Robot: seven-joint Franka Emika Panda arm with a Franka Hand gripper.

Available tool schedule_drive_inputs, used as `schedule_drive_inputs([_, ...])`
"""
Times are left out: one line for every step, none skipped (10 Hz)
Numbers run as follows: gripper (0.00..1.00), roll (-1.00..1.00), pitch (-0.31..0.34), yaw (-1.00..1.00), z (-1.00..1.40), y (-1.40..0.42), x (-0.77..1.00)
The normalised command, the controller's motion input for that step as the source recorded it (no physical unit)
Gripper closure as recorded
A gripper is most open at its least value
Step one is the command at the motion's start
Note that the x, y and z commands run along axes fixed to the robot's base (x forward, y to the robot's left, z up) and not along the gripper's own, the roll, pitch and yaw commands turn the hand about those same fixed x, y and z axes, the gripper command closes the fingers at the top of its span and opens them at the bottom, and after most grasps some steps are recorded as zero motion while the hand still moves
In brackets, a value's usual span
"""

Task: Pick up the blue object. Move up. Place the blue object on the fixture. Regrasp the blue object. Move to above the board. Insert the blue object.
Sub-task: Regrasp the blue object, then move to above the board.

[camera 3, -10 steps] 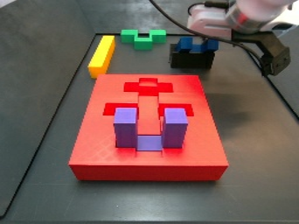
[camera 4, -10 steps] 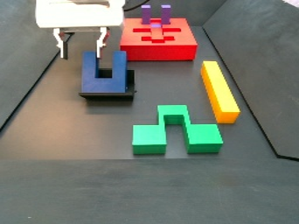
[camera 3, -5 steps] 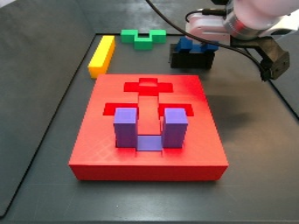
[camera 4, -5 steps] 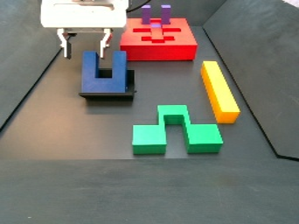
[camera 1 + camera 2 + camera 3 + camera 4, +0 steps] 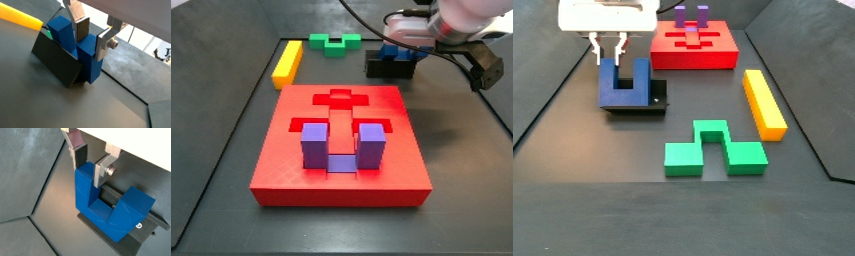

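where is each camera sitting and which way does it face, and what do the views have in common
Wrist views: both ride on the arm, looking down past the gripper at the blue object standing on the fixture; the gripper's underside shows, and the silver fingers, straddling one prong.
Side view: sits at the near end of the board, facing the far fixture; gripper body and cables show.
Side view: sits at the opposite end, by the green block and yellow bar; the white gripper shows.
Shared: all four show the blue object.
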Motion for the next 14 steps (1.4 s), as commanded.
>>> schedule_drive_inputs([1.0,0.0,0.0,0.0,0.0,0.0,0.0])
schedule_drive_inputs([1.0,0.0,0.0,0.0,0.0,0.0,0.0])
schedule_drive_inputs([1.0,0.0,0.0,0.0,0.0,0.0,0.0])
schedule_drive_inputs([1.0,0.0,0.0,0.0,0.0,0.0,0.0])
schedule_drive_inputs([1.0,0.0,0.0,0.0,0.0,0.0,0.0])
schedule_drive_inputs([1.0,0.0,0.0,0.0,0.0,0.0,0.0])
schedule_drive_inputs([1.0,0.0,0.0,0.0,0.0,0.0,0.0])
schedule_drive_inputs([1.0,0.0,0.0,0.0,0.0,0.0,0.0])
schedule_drive_inputs([1.0,0.0,0.0,0.0,0.0,0.0,0.0])
schedule_drive_inputs([1.0,0.0,0.0,0.0,0.0,0.0,0.0])
schedule_drive_inputs([1.0,0.0,0.0,0.0,0.0,0.0,0.0])
schedule_drive_inputs([1.0,0.0,0.0,0.0,1.4,0.0,0.0])
schedule_drive_inputs([1.0,0.02,0.015,0.02,1.4,0.02,-0.02])
schedule_drive_inputs([1.0,-0.01,-0.002,0.02,1.4,0.02,-0.03])
